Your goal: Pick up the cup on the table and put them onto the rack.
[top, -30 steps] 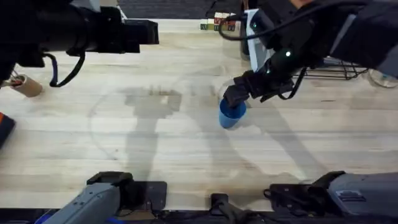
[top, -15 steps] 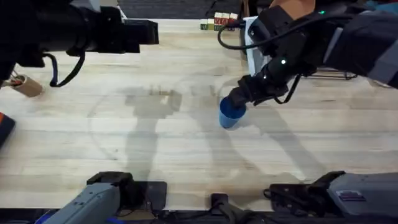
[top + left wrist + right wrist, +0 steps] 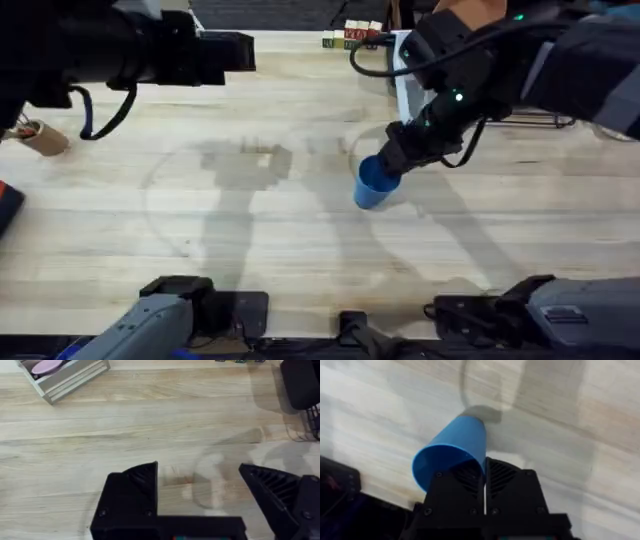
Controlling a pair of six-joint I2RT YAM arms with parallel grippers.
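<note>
The right arm's black two-finger gripper (image 3: 385, 165) pinches the rim of a small bright blue plastic tumbler (image 3: 372, 186) near the middle of the large pale light-wood plank table (image 3: 250, 250), right of centre in the overhead view. In the right wrist view, the two ribbed black fingers (image 3: 465, 477) are pressed nearly together with the cup's wall clamped between them; the blue tumbler (image 3: 451, 452) tilts, its open mouth turned toward the camera and its base angled toward the wood. Whether the base touches the tabletop cannot be told, though a shadow lies just beside it on the planks.

The left arm's black gripper (image 3: 225, 50) hangs high over the far left of the table, large and dark under the overhead camera. In its own wrist view the left gripper (image 3: 200, 490) stands released, the two fingers well apart, with bare wood grain between them and nothing held.

A black wire dish-drying rack (image 3: 545, 115) shows partly behind the right arm at the far right of the table, well apart from the blue tumbler. A grey slatted wooden tray (image 3: 65, 375) holding a pink item sits at the table's far edge in the left wrist view. A brown cup holding thin sticks stands at the table's left edge.
</note>
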